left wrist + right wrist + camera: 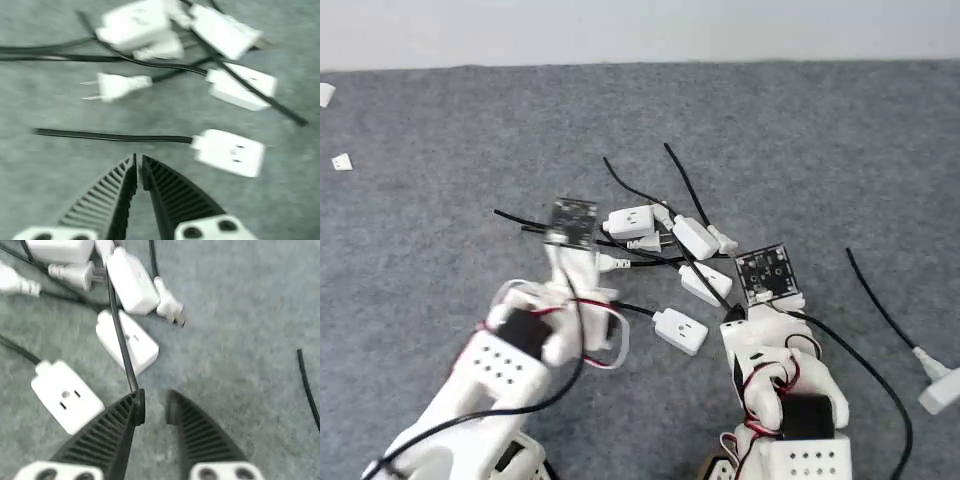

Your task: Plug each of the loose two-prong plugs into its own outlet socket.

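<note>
In the left wrist view my left gripper (138, 161) hangs nearly shut and empty over the grey mat. Just beyond its tips runs a black cable (110, 136) to a white outlet socket (229, 152). A loose two-prong plug (117, 86) lies farther off. My right gripper (155, 402) is slightly open with nothing between its fingers; a black cable (120, 345) passes beside one fingertip. Beside it lie an outlet socket (67, 396), a second socket (127, 342) and a small plug (170, 307). From above, the sockets (680, 330) and plugs (613, 263) cluster between the two arms.
Black cables (630, 190) cross the cluster and trail toward the back. Another white plug on a black cable (938, 385) lies at the far right. Two small white pieces (342, 162) sit at the far left. Bare grey mat (820, 150) stretches behind.
</note>
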You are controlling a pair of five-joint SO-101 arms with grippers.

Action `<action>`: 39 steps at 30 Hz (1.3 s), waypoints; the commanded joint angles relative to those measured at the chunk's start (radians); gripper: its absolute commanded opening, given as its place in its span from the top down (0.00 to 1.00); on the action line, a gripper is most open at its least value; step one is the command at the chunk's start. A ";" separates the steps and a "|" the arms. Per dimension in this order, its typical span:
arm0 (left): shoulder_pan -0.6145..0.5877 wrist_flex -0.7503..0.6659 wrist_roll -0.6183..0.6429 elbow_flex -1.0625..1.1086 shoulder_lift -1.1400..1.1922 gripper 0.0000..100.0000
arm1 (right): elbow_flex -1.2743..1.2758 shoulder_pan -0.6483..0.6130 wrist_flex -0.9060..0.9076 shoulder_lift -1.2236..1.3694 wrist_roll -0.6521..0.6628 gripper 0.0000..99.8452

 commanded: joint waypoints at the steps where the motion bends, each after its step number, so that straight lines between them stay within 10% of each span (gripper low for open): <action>1: 0.107 -0.092 0.069 -0.110 0.110 0.98 | -0.014 0.016 -0.038 0.035 -0.048 0.84; 12: 0.255 0.021 0.325 -0.526 0.709 0.83 | -0.135 0.203 -0.180 0.374 -0.146 0.84; 39: 0.173 0.140 0.430 -0.665 0.985 0.77 | -0.494 0.202 -0.246 1.116 -0.133 0.84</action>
